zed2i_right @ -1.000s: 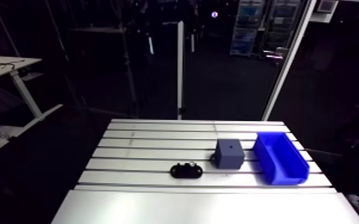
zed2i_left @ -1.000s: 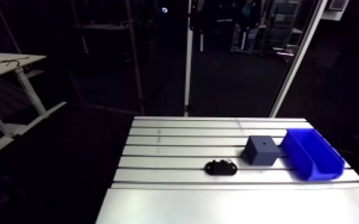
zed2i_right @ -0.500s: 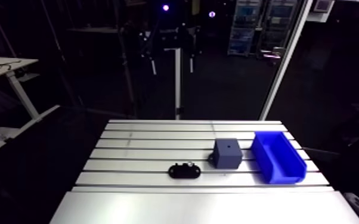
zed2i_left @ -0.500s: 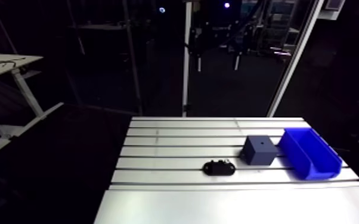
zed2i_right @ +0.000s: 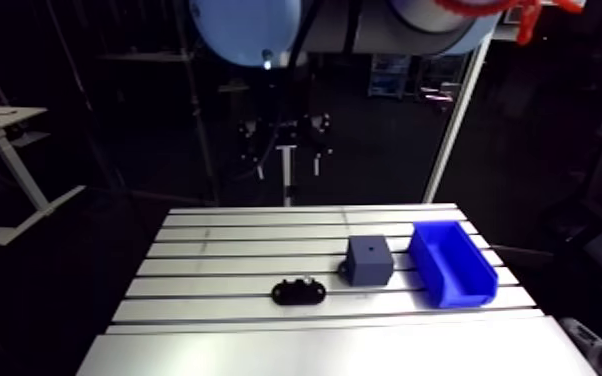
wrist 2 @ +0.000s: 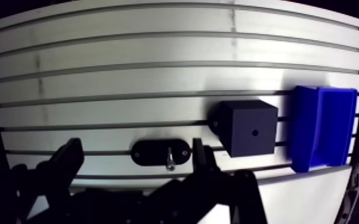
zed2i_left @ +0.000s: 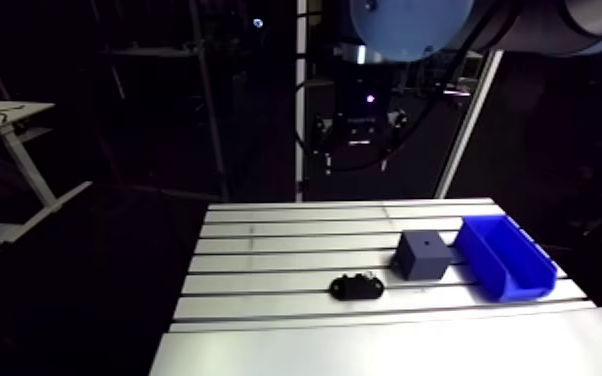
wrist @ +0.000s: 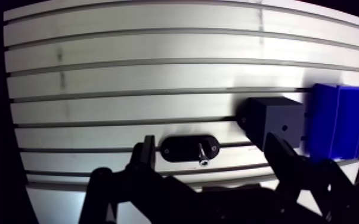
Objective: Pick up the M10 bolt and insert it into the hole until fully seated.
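Note:
A small silvery bolt [wrist: 203, 155] sits in a black oval holder [wrist: 185, 149] on the slotted table [wrist: 128, 77]. Close beside the holder stands a dark blue-grey block [wrist: 274, 122] with a small hole [zed2i_left: 425, 241] in its top face. My gripper [wrist: 209, 143] hangs high above the table, open, with nothing between its fingers [wrist: 148, 146]. In the wrist view the holder and bolt lie below the gap between the fingers, and the block is near one fingertip. In the arm view the gripper [zed2i_left: 355, 150] is small and dark over the table's far edge.
A blue open bin [zed2i_left: 505, 258] stands right beside the block, on the side away from the holder. The table's near edge [zed2i_left: 385, 340] is a plain flat strip.
The camera has shifted. The wrist and gripper have come down into the arm view from the top edge. Holder, block and bin keep their places on the table.

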{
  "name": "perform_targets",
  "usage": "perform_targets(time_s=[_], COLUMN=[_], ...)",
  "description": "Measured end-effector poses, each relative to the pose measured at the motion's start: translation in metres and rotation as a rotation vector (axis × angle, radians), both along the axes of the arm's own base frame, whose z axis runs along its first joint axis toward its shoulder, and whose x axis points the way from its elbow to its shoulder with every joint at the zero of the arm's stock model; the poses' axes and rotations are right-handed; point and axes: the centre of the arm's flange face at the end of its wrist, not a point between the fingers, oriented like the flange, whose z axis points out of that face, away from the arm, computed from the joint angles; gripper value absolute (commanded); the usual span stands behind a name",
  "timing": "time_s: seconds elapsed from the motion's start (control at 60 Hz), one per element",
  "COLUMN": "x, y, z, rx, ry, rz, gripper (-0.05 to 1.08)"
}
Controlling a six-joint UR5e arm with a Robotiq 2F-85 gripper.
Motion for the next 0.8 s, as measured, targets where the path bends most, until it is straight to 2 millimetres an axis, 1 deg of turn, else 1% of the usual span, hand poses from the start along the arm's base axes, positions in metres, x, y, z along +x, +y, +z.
perform_targets(time_s=[0.267,0.583,0.8], x=[0.019,0.037,0.046], y=[0.007,0.023,0.029], z=[-0.032,-0.048,-0.061], rx=[-0.023,-0.048,-0.065], ry=[0.007,0.038,0.033], rz=[0.037,0.085,0.111], gripper=[0.01,0.01,0.03])
